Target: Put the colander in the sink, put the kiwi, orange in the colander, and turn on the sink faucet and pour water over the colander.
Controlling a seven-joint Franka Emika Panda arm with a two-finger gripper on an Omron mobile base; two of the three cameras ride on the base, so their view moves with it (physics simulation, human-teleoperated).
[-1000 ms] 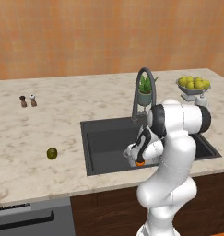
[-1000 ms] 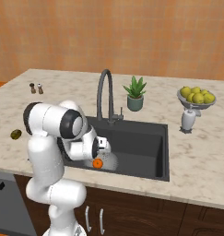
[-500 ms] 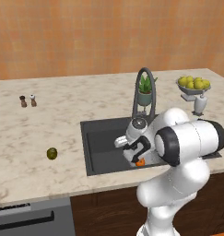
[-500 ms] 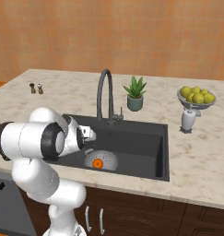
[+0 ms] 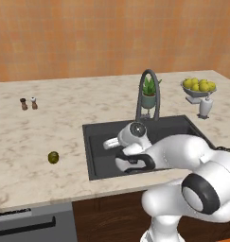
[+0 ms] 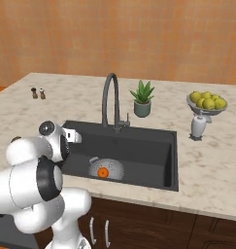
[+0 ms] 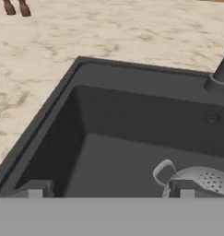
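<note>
Item 1, counter (image 5: 64,142): pale marbled stone, running wall to front edge and carrying everything below.

Item 2, the sink (image 6: 153,146): dark charcoal basin sitting cut into the counter toward its front edge; round overflow hole showing high on the back wall in my hand view.

Item 3, the sink faucet (image 6: 109,99): dark gooseneck standing at the middle of the sink's back rim, spout arching forward over the basin.

Item 4, my gripper (image 7: 109,190): I am hanging it over the left half of the sink, above the basin floor, fingers spread wide and holding nothing; both fingertips (image 7: 35,188) are rising at the bottom of the hand view, well apart.

Item 5, fruit bowl (image 6: 207,104): footed grey bowl heaped with yellow-green fruit, standing on the counter beyond the sink's right rim.

Item 6, potted plant (image 6: 142,99): sitting just behind the sink's back rim, beside the faucet.

Item 7, the colander (image 6: 106,170): perforated silver bowl lying on the sink floor near the front wall, left of centre; one handle is showing near my right fingertip.

Item 8, the orange (image 6: 103,172): resting inside the colander.

Item 9, the kiwi (image 5: 53,157): lying on the counter left of the sink, toward the front edge, well apart from the basin.

Item 10, shakers (image 5: 29,103): two small ones standing side by side on the counter's far left, toward the wall
</note>
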